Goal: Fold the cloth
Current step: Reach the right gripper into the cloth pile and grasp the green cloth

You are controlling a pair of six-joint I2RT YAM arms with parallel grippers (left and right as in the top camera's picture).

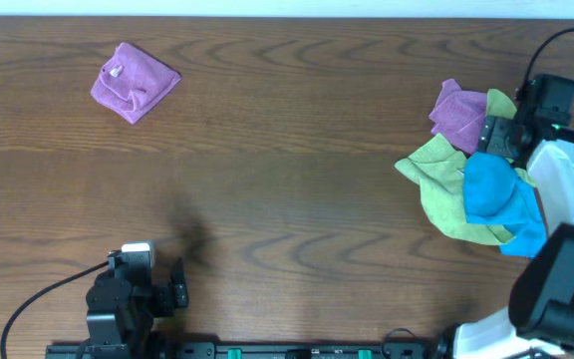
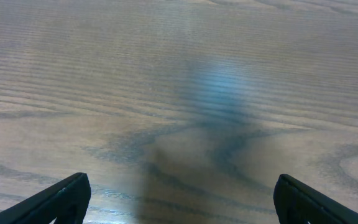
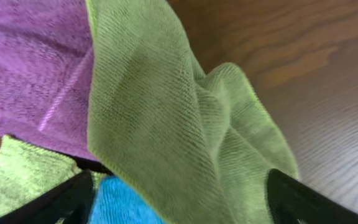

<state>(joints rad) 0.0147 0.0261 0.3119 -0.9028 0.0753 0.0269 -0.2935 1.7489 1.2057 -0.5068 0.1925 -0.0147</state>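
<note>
The lime-green cloth (image 1: 434, 178) lies crumpled in a pile at the table's right side, partly under a blue cloth (image 1: 491, 189). In the right wrist view only a corner of it (image 3: 17, 180) shows at the lower left. My right gripper (image 1: 493, 135) hangs over the pile, open. Its fingers (image 3: 179, 205) straddle a duller olive-green cloth (image 3: 166, 118) and are starting to close on it. My left gripper (image 1: 179, 284) is open and empty near the front left edge. In the left wrist view its fingers (image 2: 179, 205) are over bare wood.
A purple cloth (image 1: 458, 115) sits at the back of the pile, also in the right wrist view (image 3: 30, 68). Another purple cloth (image 1: 134, 82) lies folded at the far left. The blue cloth (image 3: 123, 202) shows under the olive one.
</note>
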